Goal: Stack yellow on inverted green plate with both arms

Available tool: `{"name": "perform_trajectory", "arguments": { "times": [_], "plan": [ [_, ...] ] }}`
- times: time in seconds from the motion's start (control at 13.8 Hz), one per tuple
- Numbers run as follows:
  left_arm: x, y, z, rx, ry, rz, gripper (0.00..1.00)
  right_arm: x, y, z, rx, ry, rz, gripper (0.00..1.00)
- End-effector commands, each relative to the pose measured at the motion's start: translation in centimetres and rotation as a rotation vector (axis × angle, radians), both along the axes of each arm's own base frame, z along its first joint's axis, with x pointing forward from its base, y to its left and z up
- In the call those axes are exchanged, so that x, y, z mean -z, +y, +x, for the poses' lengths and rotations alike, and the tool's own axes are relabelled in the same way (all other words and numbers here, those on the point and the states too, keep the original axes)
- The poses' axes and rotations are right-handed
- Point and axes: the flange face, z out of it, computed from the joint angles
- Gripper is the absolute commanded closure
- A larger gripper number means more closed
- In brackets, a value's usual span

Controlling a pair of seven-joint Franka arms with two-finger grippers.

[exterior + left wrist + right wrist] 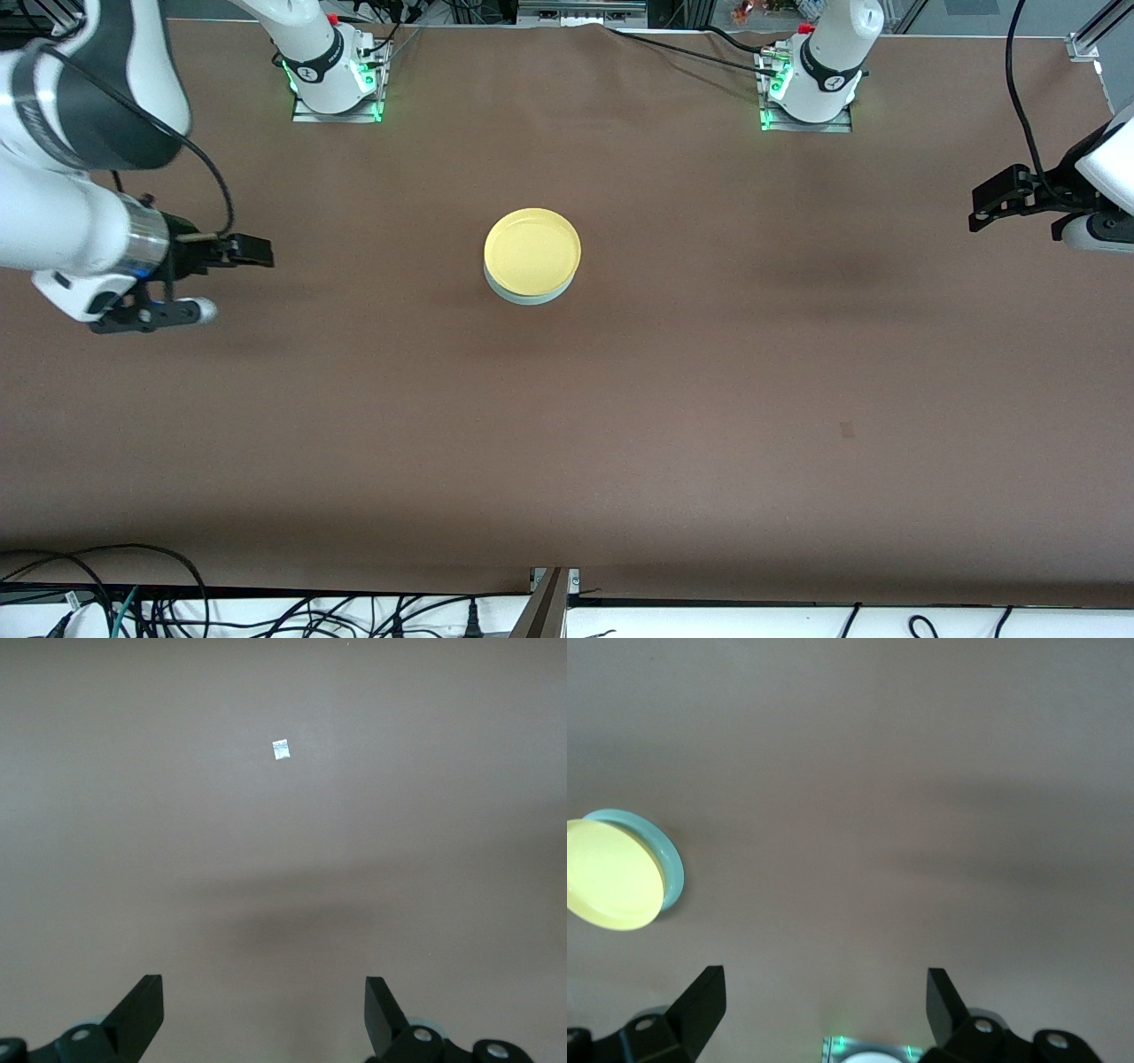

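The yellow plate [532,250] lies rim up on the pale green plate [532,295], which shows only as a thin edge under it, in the middle of the brown table. In the right wrist view the yellow plate [611,873] covers most of the green plate [671,864]. My right gripper [232,266] hangs open and holds nothing over the table at the right arm's end, well away from the stack. My left gripper [997,202] is open and holds nothing over the left arm's end. The wrist views show each gripper, the left [264,992] and the right [826,983], above bare table.
A small pale scrap [281,749] lies on the cloth under the left gripper. A faint dark mark [846,430] sits nearer the front camera. Both arm bases [335,80] [811,89] glow green along the table's edge. Cables [133,602] run below the front edge.
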Motion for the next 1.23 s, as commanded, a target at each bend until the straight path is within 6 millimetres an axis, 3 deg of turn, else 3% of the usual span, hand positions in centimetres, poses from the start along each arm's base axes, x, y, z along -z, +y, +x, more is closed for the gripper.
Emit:
{"name": "perform_trajectory", "arguments": {
  "times": [0.0, 0.07, 0.22, 0.43, 0.72, 1.16],
  "plan": [
    [-0.2, 0.1, 0.2, -0.007, -0.008, -0.023, 0.00, -2.6, -1.1, -0.6, 0.001, -0.003, -0.018, 0.00],
    [-0.2, 0.0, 0.1, -0.006, -0.006, -0.023, 0.00, -4.9, -1.9, -1.5, 0.009, -0.038, -0.008, 0.00],
    [-0.2, 0.0, 0.2, -0.006, -0.008, -0.023, 0.00, -8.9, -5.6, -3.0, 0.061, -0.119, 0.003, 0.00],
    [-0.2, 0.0, 0.1, -0.006, -0.006, -0.023, 0.00, -11.2, -6.0, -5.4, 0.056, -0.152, -0.001, 0.00],
    [-0.2, 0.1, 0.2, -0.007, -0.008, -0.023, 0.00, -11.0, -6.2, -6.1, 0.028, -0.120, -0.071, 0.00],
    [0.0, 0.2, 0.2, -0.010, -0.003, -0.025, 0.00, -10.2, -6.5, -5.3, 0.030, -0.105, -0.082, 0.00]
  ]
}}
